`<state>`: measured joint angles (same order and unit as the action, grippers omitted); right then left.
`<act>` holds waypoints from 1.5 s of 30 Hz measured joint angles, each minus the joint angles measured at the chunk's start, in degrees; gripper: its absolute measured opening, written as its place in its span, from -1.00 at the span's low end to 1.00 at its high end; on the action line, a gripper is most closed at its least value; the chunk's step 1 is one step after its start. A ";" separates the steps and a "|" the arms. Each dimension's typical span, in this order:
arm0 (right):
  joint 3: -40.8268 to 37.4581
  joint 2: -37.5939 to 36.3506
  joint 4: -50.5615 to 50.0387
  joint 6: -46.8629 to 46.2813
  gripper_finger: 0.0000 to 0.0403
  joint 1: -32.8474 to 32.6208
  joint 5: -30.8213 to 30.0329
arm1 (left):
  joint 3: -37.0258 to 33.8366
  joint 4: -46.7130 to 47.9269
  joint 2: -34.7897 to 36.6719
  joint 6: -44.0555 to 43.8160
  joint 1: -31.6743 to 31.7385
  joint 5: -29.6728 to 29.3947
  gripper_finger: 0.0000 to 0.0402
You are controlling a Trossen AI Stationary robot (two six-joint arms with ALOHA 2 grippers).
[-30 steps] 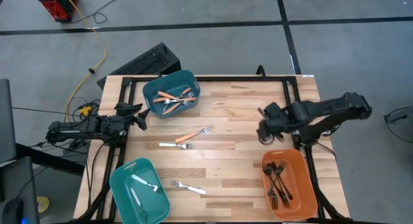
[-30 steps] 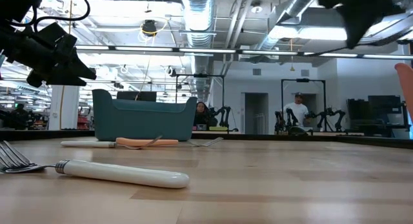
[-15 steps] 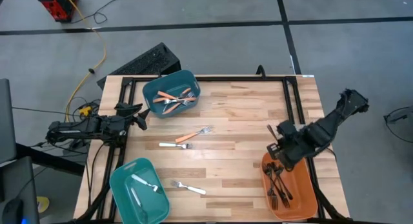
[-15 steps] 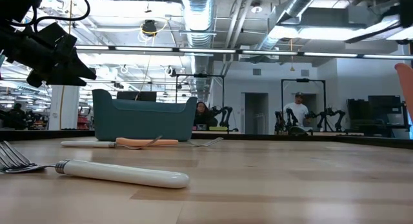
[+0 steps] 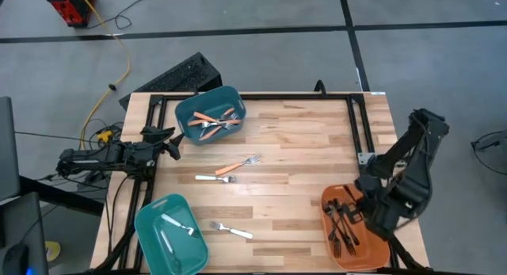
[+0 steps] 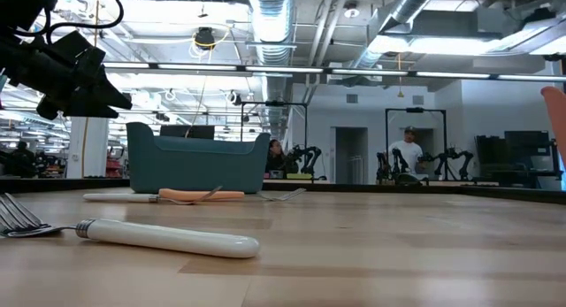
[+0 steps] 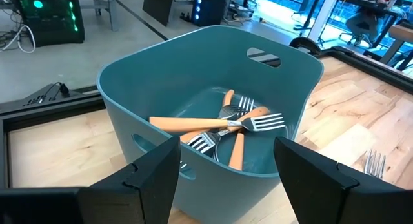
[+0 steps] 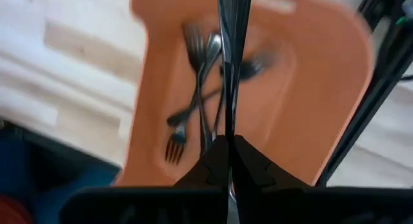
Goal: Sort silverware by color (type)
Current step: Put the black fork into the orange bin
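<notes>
While over bin, right claw [image 8: 230, 150] pinches black fork [image 8: 233, 30].

This was a robotics lab or industrial workshop hall. Beyond the desk [image 6: 371, 254], the low view showed exposed ceiling ducts [image 6: 274, 11], strip lights and other robot arms [image 6: 309, 157] on stands, with a person [image 6: 408, 157] standing among them. From above, bare concrete floor and a loose yellow cable [image 5: 111, 77] surrounded the desk.

The right gripper [image 5: 354, 211] hangs with its fingers [image 8: 222, 161] pressed together. The left gripper [image 5: 170, 142], well apart from it, has its fingers [image 7: 155, 172] spread wide.
</notes>
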<state>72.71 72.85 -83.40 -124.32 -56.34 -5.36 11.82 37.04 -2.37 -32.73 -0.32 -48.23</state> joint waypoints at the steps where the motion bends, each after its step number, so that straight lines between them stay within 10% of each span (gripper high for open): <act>1: 0.00 0.68 0.91 -0.11 -0.87 -0.73 0.53 | 0.00 0.00 0.00 0.02 0.00 0.06 0.17; 45: -6.32 26.09 17.14 -0.65 -0.88 -0.30 11.37 | 0.01 -0.07 0.00 -0.76 0.00 -2.14 0.17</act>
<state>66.38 98.94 -66.25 -124.97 -56.63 6.01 11.83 36.96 -2.37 -33.48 -0.32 -50.37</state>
